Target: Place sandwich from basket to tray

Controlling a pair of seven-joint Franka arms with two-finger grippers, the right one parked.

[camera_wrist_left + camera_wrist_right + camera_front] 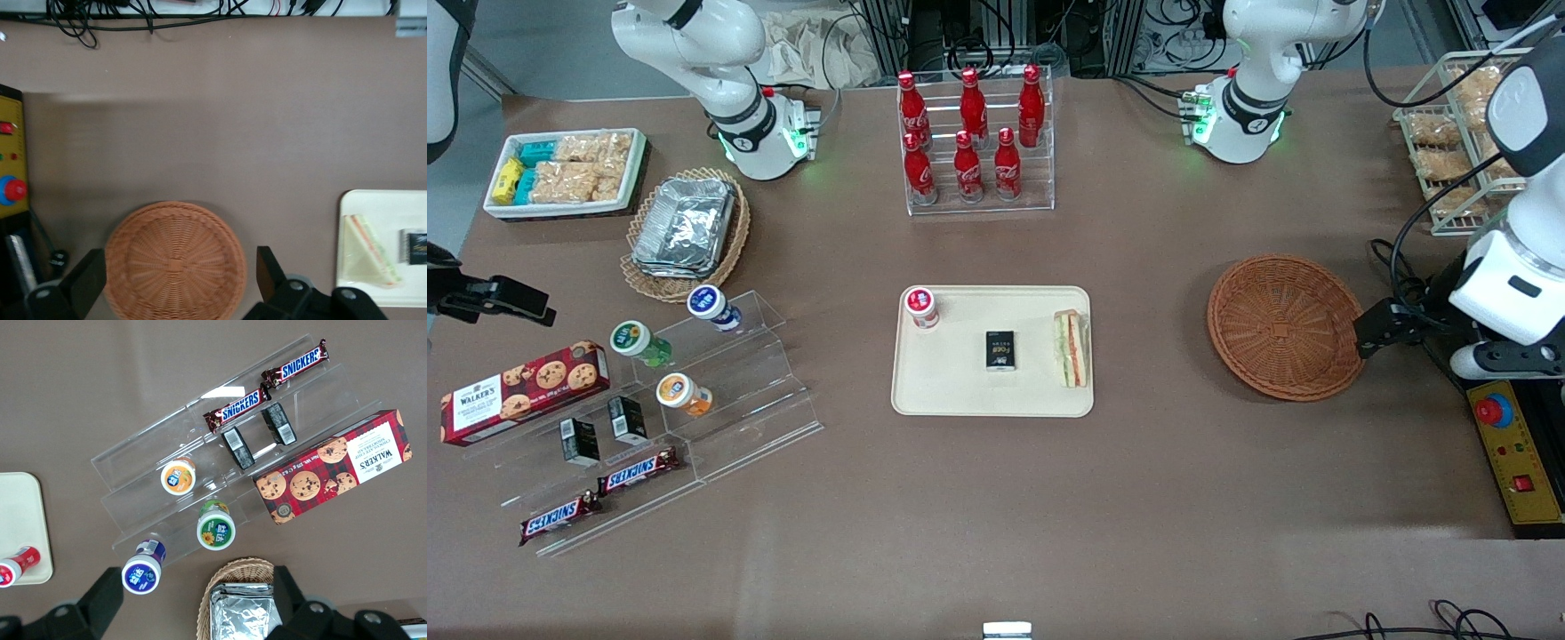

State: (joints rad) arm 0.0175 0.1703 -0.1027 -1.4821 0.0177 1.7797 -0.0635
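Observation:
The sandwich (1071,348) lies flat on the cream tray (960,396), at the tray's edge nearest the working arm; the left wrist view shows the sandwich (369,251) on that tray (380,207) too. The reddish-brown wicker basket (1283,326) stands on the table between the tray and the working arm, with nothing in it. My left gripper (1371,333) hangs beside the basket's rim toward the working arm's end. In the left wrist view the gripper (177,270) is open and holds nothing, its fingers (265,270) spread wider than the basket (175,260) below.
On the tray also stand a red-lidded cup (921,307) and a small black box (1000,349). A yellow control box with a red stop button (1513,453) lies close to the gripper. A rack of cola bottles (974,142) stands farther from the front camera.

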